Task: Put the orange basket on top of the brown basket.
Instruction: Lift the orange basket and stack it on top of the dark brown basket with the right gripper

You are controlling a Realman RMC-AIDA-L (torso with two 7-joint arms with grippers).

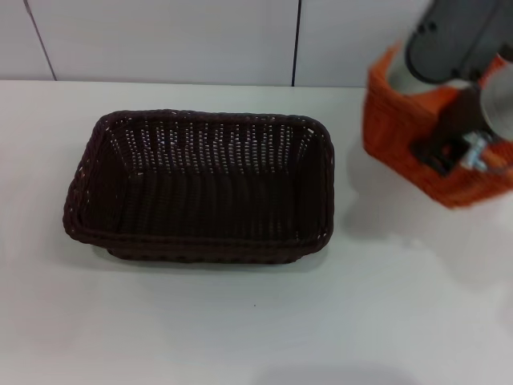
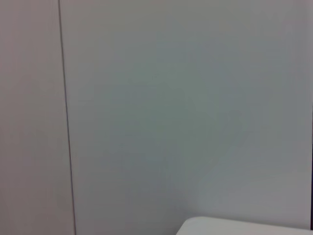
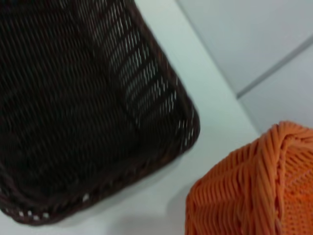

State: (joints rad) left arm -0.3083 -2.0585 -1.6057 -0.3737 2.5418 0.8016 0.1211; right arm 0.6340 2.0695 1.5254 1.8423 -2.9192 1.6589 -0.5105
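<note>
The right pincer [image 1: 469, 152], seemingly clamped on the raised orange basket [image 1: 393, 120], must travel leftward to the brown basket [image 1: 200, 188], whose long axis runs across the tabletop [image 1: 240, 329].

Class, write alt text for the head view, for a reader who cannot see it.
A dark brown rectangular woven basket sits empty on a white table. To the robot's right, the right gripper holds a bright orange woven basket, which looks tilted and lifted beside the brown one, not yet over it. The left arm is out of view.
</note>
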